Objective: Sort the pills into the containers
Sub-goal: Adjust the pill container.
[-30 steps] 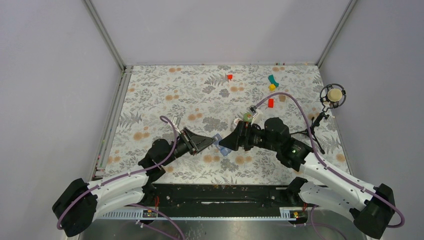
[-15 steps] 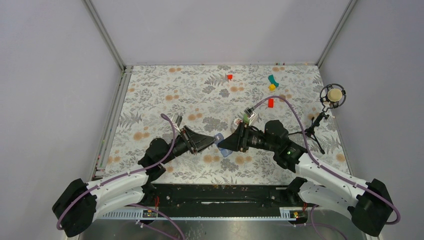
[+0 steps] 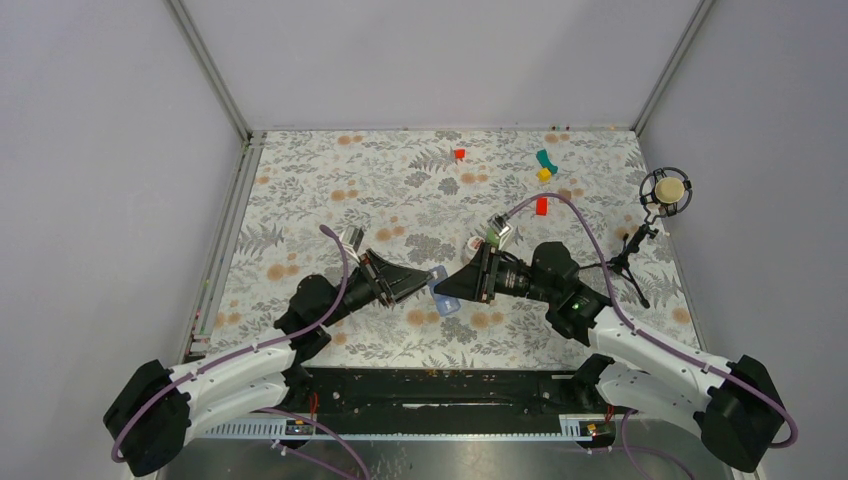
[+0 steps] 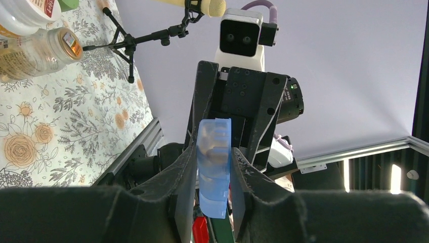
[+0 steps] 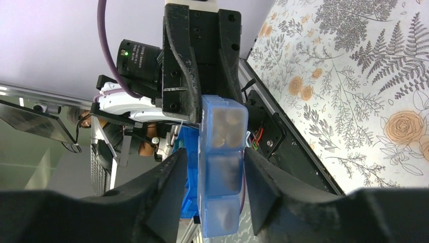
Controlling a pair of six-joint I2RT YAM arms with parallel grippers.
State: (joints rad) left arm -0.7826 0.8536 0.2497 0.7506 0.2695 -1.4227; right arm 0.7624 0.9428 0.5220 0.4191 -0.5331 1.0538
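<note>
The containers are one translucent blue pill box [image 3: 441,298], held well above the table between the two arms. In the left wrist view it stands edge-on [image 4: 214,167], with my left gripper [image 4: 214,152] shut on its broad sides. My right gripper [image 5: 215,154] faces it from the other end, and its fingertips [image 5: 174,174] are still open around the box [image 5: 222,167]. Brownish pills [image 5: 225,126] show through the top compartment's wall. In the top view the two grippers [image 3: 424,284] [image 3: 456,287] meet tip to tip.
Pill bottles [image 3: 490,238] stand just behind the right gripper, also seen in the left wrist view [image 4: 35,50]. Red blocks [image 3: 459,154] [image 3: 541,206] and a teal-and-yellow block [image 3: 545,162] lie at the back. A microphone on a stand [image 3: 666,190] is at the right edge.
The right gripper's jaws have closed in from wide open to about half open around the pill box, and that arm has shifted slightly left. The left gripper has kept its hold.
</note>
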